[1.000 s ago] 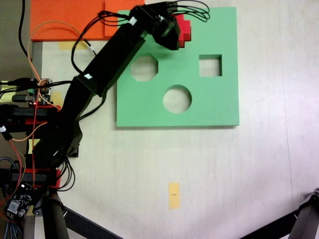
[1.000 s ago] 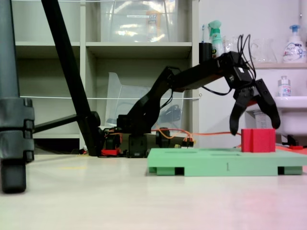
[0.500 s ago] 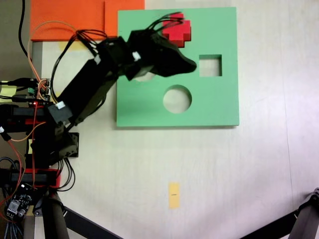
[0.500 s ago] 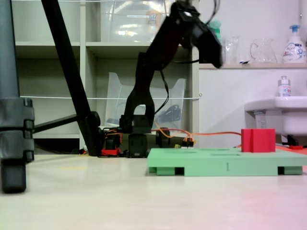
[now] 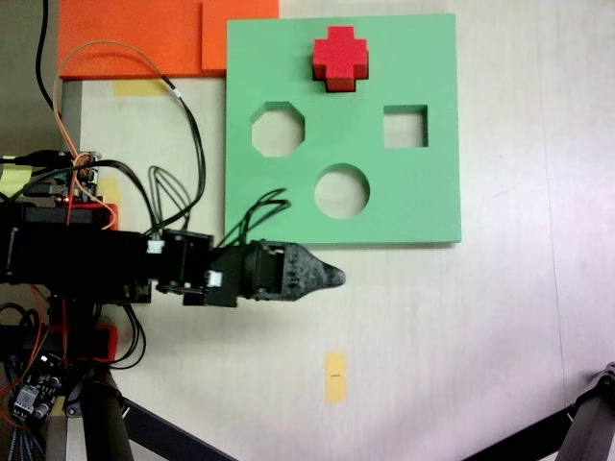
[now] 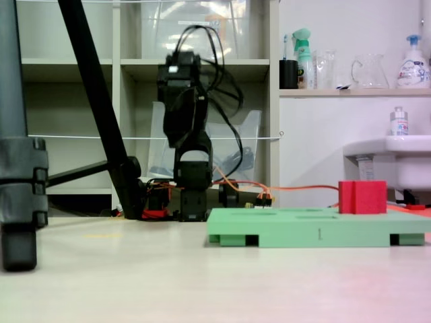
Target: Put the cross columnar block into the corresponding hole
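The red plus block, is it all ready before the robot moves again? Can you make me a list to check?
1. Red cross block stands in its plus-shaped hole on the green board: ok, though it sticks up above the board.
2. Gripper away from the block: ok.
3. Gripper holding nothing: ok.
4. Gripper open or shut: cannot tell.
5. Octagon hole, round hole and square hole free: ok.
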